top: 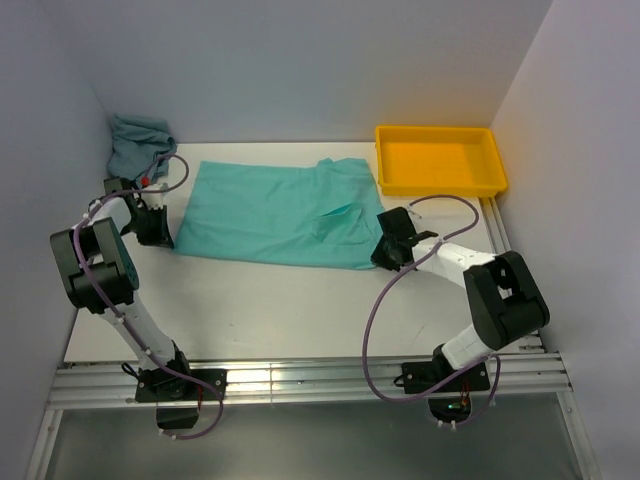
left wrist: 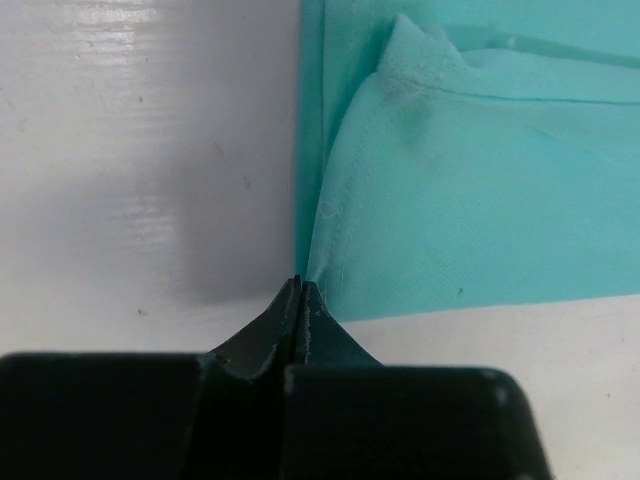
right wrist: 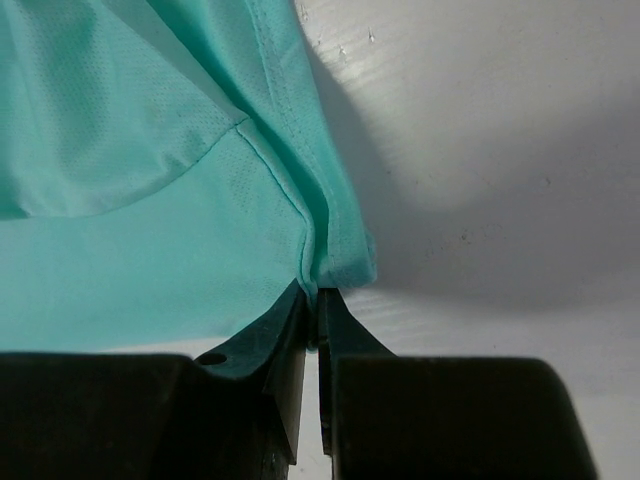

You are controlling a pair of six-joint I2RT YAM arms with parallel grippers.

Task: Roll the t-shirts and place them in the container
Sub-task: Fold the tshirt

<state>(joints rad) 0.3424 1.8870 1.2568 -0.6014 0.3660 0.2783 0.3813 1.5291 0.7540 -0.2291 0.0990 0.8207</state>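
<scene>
- You're gripping the mint-green t-shirt [top: 270, 212]: left pincer [left wrist: 300, 288] and right pincer [right wrist: 316, 296] pinching its near corners.
- Next, I'd say you're needing synced lifting, rolling away.

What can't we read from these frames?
Top view: left gripper and right gripper fingertips, hidden under their own bodies.
Top view: crumpled blue-grey teal t-shirt, too bunched and small to tell its layout.
Wrist views: flat mint-green cloth t-shirt cut off by frame edges; pinched layer count hidden between the shut jaws.

No text, label, brand or number can be read anywhere.
</scene>
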